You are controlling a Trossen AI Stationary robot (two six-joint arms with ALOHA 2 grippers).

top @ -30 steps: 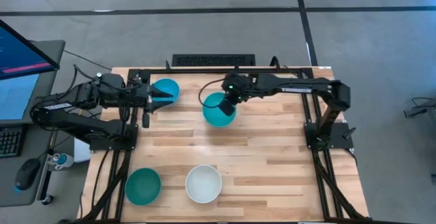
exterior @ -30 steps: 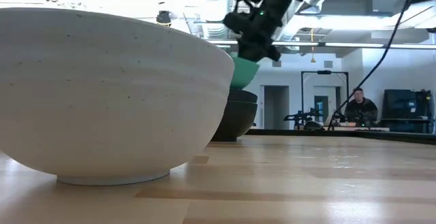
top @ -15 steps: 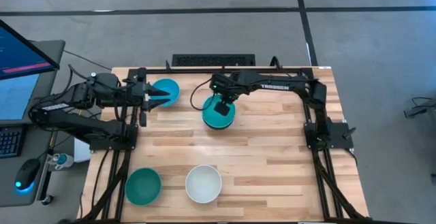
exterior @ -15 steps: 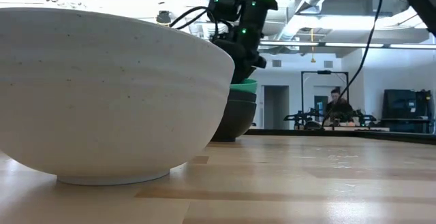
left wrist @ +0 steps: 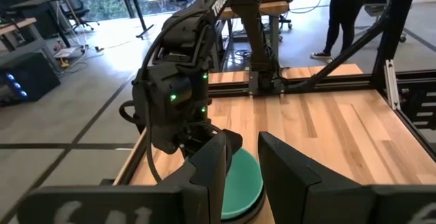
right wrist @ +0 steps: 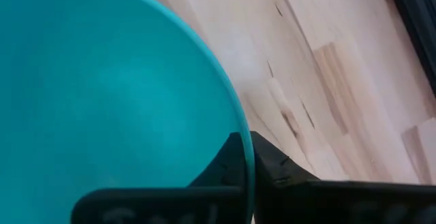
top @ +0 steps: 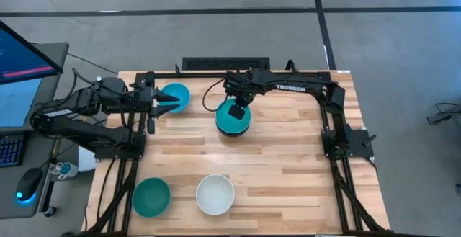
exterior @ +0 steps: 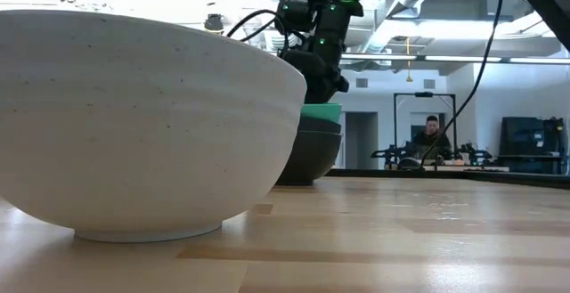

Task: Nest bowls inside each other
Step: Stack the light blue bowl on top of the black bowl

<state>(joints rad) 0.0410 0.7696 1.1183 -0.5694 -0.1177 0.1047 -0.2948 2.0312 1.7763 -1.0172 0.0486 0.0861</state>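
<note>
Pinched on the rim of a bright cyan round plastic bowl (top: 233,119), the right gripper (top: 235,109) holds it seated atop a stack of black bowls (exterior: 309,155) near the table's far middle, its arm reaching leftward along the back edge. Left gripper (top: 160,101) hovers, narrowly parted, beside another cyan bowl (top: 175,95).

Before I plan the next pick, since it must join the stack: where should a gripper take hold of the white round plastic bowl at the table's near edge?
Grip the white round plastic bowl by its thin rim, one finger inside and one outside, coming down from above. It sits upright, mouth open, and stands clear of the darker teal-green bowl beside it; its wide curved wall would likely slip from a side pinch.
</note>
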